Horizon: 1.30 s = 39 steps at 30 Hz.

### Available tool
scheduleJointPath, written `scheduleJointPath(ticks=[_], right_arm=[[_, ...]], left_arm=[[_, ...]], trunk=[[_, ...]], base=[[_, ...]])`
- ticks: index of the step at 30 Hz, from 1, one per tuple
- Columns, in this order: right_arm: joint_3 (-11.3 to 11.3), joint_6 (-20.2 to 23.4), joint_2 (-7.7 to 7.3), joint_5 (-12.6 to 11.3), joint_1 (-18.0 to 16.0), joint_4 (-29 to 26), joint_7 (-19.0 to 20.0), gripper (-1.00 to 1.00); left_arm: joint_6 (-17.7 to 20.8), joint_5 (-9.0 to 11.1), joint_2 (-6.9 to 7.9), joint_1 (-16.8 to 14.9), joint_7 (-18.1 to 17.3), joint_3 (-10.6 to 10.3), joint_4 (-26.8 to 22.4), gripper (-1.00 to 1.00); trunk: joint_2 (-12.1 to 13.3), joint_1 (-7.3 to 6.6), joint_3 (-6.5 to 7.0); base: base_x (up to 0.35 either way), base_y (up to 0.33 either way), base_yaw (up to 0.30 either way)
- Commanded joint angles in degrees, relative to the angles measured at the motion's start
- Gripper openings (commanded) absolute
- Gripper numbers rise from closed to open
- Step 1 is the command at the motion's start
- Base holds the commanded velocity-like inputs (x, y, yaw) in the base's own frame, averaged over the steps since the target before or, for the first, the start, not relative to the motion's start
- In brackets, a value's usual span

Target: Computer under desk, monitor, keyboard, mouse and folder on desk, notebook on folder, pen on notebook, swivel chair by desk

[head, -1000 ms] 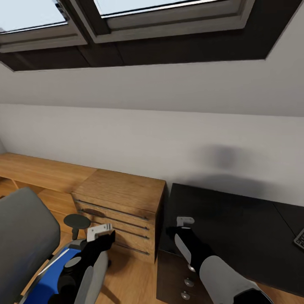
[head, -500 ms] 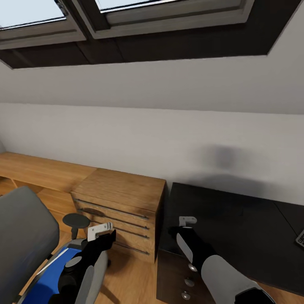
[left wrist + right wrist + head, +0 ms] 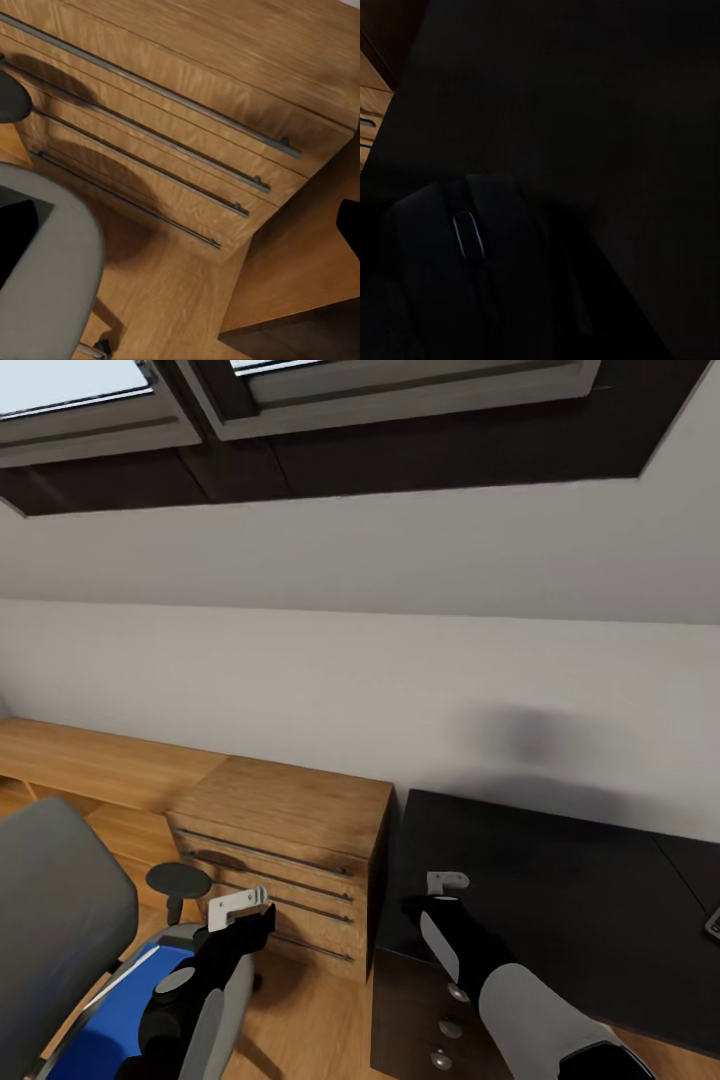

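Note:
The grey swivel chair (image 3: 55,920) stands at the lower left with the blue folder (image 3: 105,1015) lying on its seat. My left gripper (image 3: 240,905) hangs open and empty above the chair's front edge, facing the wooden chest. My right gripper (image 3: 445,882) hovers over the left front corner of the black desk (image 3: 570,890). In the right wrist view a black mouse (image 3: 472,255) sits very close between the jaws, so the gripper looks shut on it. A corner of the keyboard (image 3: 712,924) shows at the desk's right edge.
A wooden chest (image 3: 290,840) with long bar handles (image 3: 172,131) stands between the chair and the desk. A low wooden bench (image 3: 90,760) runs along the wall. The desk drawers carry round silver knobs (image 3: 455,992). The sloped ceiling has skylights.
The whole picture has slid a little, so the camera has moved; the keyboard has drifted toward the right edge. Both arms keep the same pose in the view.

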Motion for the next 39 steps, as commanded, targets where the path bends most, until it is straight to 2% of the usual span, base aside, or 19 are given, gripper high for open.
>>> scheduleJointPath(ticks=[1,11,39], right_arm=[[0.49,0.21,-0.05,-0.61,-0.04,-0.13,-0.54,-1.0],[0.5,-3.75,-0.06,-0.59,-0.02,-0.27,-0.38,-1.0],[0.6,-4.0,0.0,-0.65,-0.04,-0.57,-0.1,-1.0]], left_arm=[[0.21,0.6,-0.02,-0.04,0.52,-0.06,-0.05,1.0],[0.23,0.59,-0.13,-0.04,0.54,-0.06,-0.07,1.0],[0.3,0.59,-0.22,-0.04,0.63,-0.06,0.1,1.0]], trunk=[[-0.48,0.23,-0.26],[-4.49,2.43,-2.06],[-15.72,8.58,-7.09]], base=[[0.0,0.0,0.0],[0.0,0.0,0.0],[0.0,0.0,0.0]])
